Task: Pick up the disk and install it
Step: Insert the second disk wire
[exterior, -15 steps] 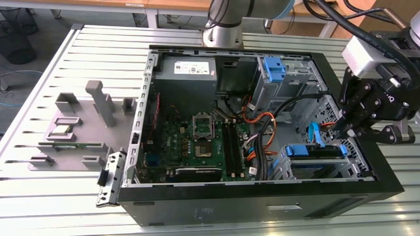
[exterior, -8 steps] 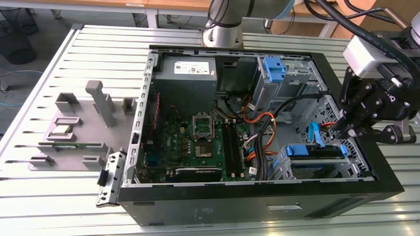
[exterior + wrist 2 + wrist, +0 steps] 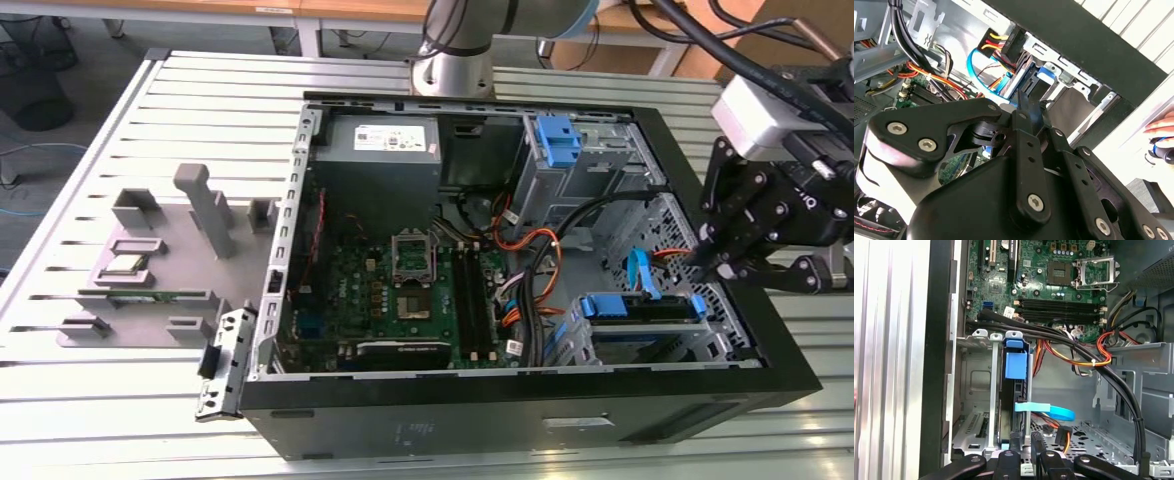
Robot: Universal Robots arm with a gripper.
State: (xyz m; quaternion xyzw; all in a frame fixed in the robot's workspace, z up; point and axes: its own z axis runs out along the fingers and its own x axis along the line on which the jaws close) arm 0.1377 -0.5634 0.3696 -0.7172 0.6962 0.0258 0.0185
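The disk (image 3: 641, 308) stands on edge in the drive cage at the corner of the open computer case, on the exterior view's right. In the first wrist view its blue carrier handle (image 3: 1016, 365) sticks up out of the cage slot. The same blue handle (image 3: 1045, 75) appears past the fingers in the second wrist view. My black gripper (image 3: 703, 265) hangs over the case's side wall, just beside and above the cage. Its fingers (image 3: 1013, 442) are drawn close together with nothing between them, and the gripper (image 3: 1029, 107) points down toward the disk's edge without touching it.
Black and orange cable bundles (image 3: 547, 250) and a light blue flat cable (image 3: 1049, 410) run right beside the cage. A grey power supply (image 3: 380, 140) and a tall blue bracket (image 3: 558, 140) sit at the back. A grey fixture (image 3: 147, 260) stands on the slatted table. A person's hand (image 3: 1160, 126) rests outside the case.
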